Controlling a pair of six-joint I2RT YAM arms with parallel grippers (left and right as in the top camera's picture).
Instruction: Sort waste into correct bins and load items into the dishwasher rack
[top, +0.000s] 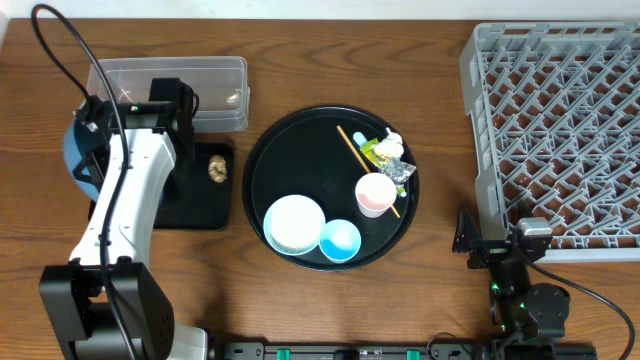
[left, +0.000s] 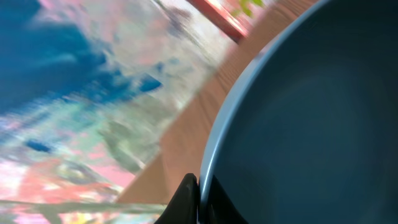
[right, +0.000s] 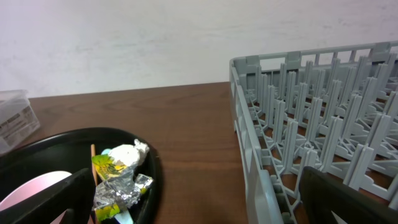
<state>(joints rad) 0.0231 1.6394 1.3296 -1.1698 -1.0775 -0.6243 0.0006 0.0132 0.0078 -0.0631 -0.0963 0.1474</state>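
Wooden tabletop (top: 300, 60) fills the overhead view, and by our reading the job is in its early part. The lump (top: 217, 170) lies in the black bin (top: 196, 212). This looks like the only piece of waste sorted so far. The clear tub (top: 170, 75) just behind it looks nearly bare, apart from a pale speck near its right end that we cannot identify.

Our left tool (left: 199, 190) is clamped on the rim of the plate (left: 311, 124). The plate hangs at the left edge of the scene beside the black bin, half hidden under the arm. Its face in the wrist view looks clean, so we judge it scraped and ready for the rack (top: 560, 130). The rack stands well apart on the right, and no item shows among its pegs.

Everything else sits on the round tray (top: 262, 165). The white bowl (top: 295, 223) and blue bowl (top: 340, 240) are side by side at its front, and the cup (top: 375, 193) is near the stick (top: 352, 145). The wrappers (right: 118, 183) and tissue (right: 127, 152) lie bunched together by the tray's right rim.

Our right tool (right: 196, 202) waits with its fingers spread apart and holds nothing, near the rack's front left corner.

What is left, as we judge it, is the plate, both bowls, the cup and the stick into the rack, and the wrappers and tissue into a bin.
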